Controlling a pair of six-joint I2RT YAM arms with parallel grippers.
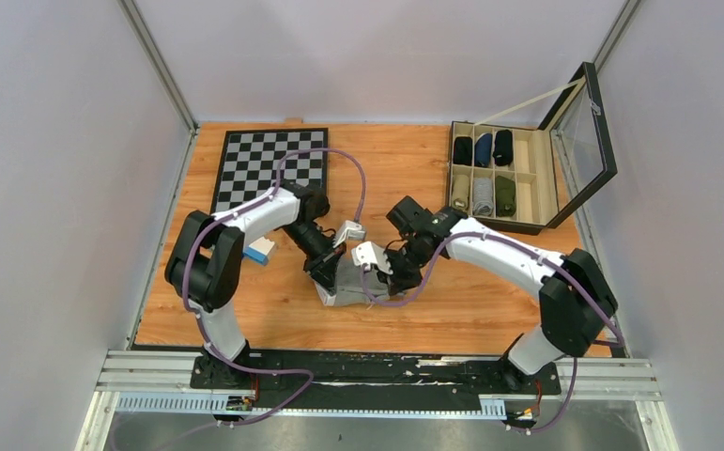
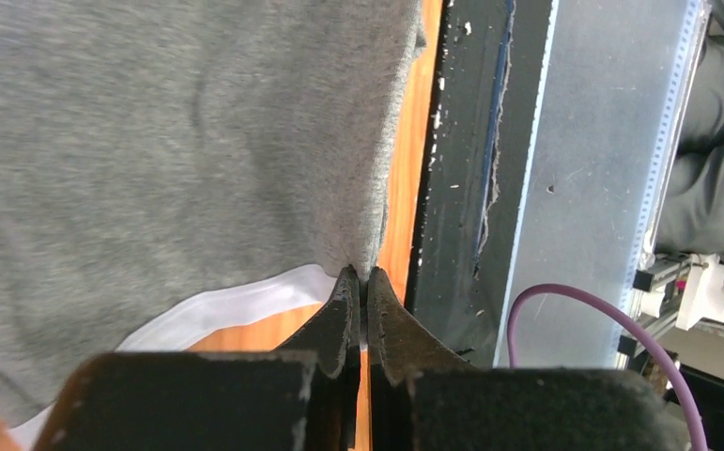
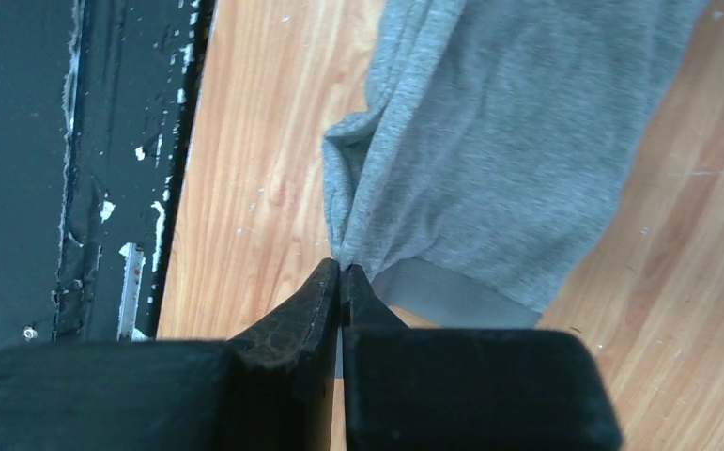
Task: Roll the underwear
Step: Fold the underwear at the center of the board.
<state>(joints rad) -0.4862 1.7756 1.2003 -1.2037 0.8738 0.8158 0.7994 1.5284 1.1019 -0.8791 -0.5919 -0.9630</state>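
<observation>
Gripping grey underwear [image 2: 170,141]: left fingers [image 2: 344,315] closed beside its white waistband [image 2: 245,303], right fingers [image 3: 315,301] closed on its grey edge; largely hidden overhead.

We see a wooden table [image 1: 489,312] carrying a chessboard [image 1: 269,169], an open box [image 1: 524,183], a small blue object [image 1: 260,250] and grey underwear [image 1: 344,284]

left claw [image 2: 364,275]: black tips pinched on cloth edge | grey knit fabric underwear [image 2: 170,141]: fills upper left | white elastic waistband [image 2: 245,305]: touching tips | orange wooden bench [image 2: 405,197]: narrow strip showing | purple cable [image 2: 583,310]: lower right
</observation>
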